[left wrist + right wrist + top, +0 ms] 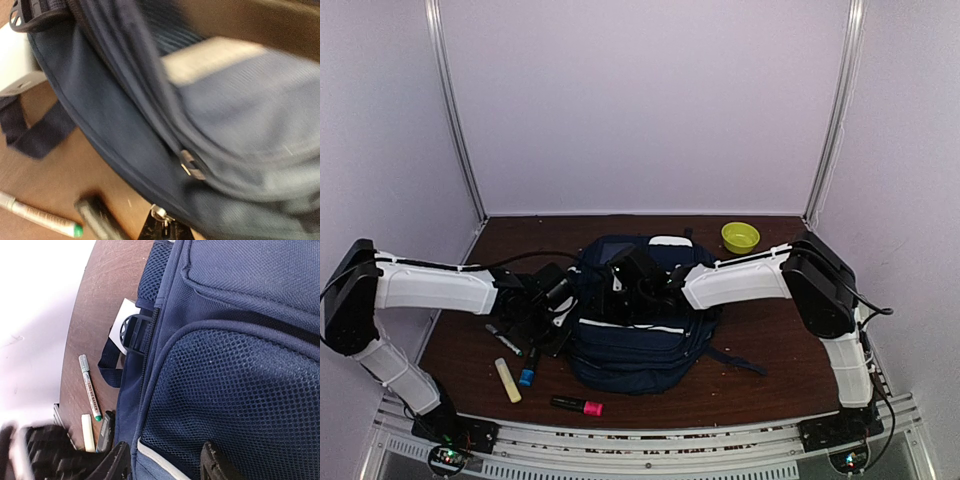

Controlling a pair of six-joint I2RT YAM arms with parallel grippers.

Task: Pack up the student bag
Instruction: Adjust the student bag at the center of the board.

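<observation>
Right wrist: right pincer (167, 466) straddles the student bag (235, 365).

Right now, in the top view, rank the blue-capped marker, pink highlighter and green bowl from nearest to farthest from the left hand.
From the left hand, left of the student bag:
1. Blue-capped marker, just toward the near edge.
2. Pink highlighter, by the near edge.
3. Green bowl, far back right.

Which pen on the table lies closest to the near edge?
The pink-and-black highlighter, alone just in front of the student bag; the yellow highlighter, blue-capped marker and white marker lie farther back.
</observation>
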